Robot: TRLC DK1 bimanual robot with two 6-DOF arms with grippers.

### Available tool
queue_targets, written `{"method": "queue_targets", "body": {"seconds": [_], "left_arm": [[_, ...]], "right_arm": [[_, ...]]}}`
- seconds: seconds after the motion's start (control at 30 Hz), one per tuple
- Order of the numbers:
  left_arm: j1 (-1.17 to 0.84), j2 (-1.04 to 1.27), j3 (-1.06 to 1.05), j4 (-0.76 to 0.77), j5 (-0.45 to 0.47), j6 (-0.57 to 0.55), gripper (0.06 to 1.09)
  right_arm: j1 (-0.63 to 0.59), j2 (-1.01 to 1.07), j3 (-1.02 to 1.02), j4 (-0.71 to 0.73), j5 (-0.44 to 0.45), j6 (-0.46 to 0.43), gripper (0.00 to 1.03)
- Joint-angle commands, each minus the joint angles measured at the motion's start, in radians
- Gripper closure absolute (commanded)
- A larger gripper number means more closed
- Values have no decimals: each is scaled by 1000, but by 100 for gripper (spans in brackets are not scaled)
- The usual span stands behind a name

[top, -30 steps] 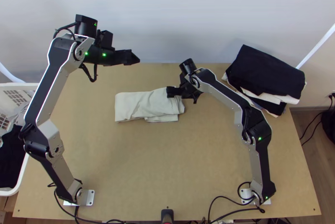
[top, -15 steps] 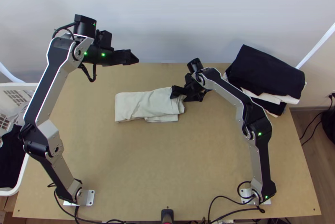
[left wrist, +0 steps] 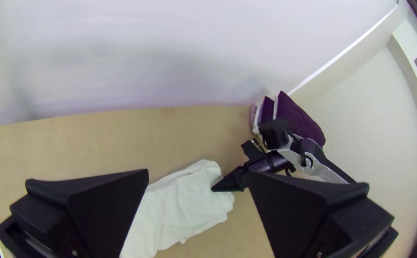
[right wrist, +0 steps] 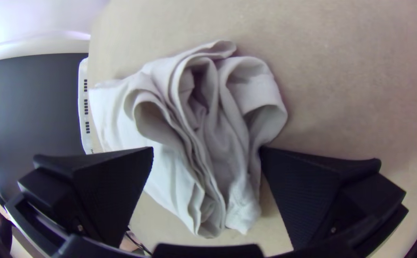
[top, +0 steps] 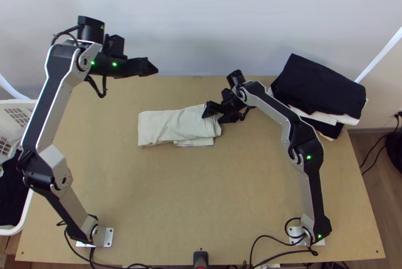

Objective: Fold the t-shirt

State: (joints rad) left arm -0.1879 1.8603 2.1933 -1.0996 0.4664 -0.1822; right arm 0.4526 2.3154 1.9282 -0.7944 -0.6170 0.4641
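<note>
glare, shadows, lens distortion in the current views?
Top view: soft shadow on the wall beside the dark folded stack. Left wrist view: table edge bends slightly, corners dark. Right wrist view: stronger fisheye bend, bright patch near the frame's border, soft shadow beside the shirt.

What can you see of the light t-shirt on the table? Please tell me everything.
The t-shirt is off-white and looks like soft, plain cloth. It lies on the table, folded in several layers into a wrinkled strip running left to right. At its right end the layers curl into loose loops. The right gripper is open around that end, not closed on it; whether its fingers touch the cloth, I cannot tell.
</note>
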Motion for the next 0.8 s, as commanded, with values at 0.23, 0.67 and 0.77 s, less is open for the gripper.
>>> {"method": "queue_targets", "body": {"seconds": [0.23,0.67,0.77], "left_arm": [[16,-59,-24,-31,2,18,9],[41,-89,-38,-31,2,18,9],[45,-102,-46,-31,3,18,9]], "right_arm": [[98,118,173,-12,-9,48,4],[78,-50,259,-118,-9,53,100],[51,-136,279,-118,-9,64,100]]}}
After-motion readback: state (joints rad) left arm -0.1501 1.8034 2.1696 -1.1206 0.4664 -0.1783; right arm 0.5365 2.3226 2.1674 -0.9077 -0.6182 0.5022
